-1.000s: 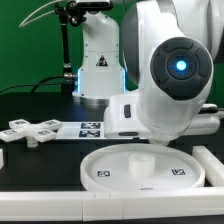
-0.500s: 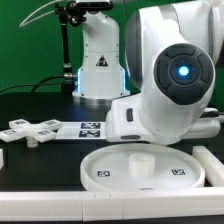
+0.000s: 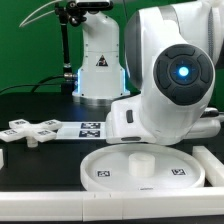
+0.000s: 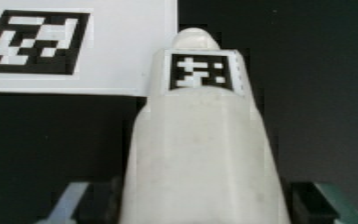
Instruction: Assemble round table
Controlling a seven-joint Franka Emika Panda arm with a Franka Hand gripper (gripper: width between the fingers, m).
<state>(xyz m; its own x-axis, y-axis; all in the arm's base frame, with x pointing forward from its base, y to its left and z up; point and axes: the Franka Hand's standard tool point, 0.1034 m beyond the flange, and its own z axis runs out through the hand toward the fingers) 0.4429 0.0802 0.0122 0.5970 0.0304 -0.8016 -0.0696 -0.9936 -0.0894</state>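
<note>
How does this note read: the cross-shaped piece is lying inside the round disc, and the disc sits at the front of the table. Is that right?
One detail is wrong. The cross-shaped piece is not inside the round disc. It lies on the black table, apart from the disc, toward the exterior view's left. The exterior view shows this. The disc does sit at the front of the table.

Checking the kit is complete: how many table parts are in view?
3: disc nearest the camera, cross at the exterior view's left, post in the wrist view only. The arm may hide others.
</note>
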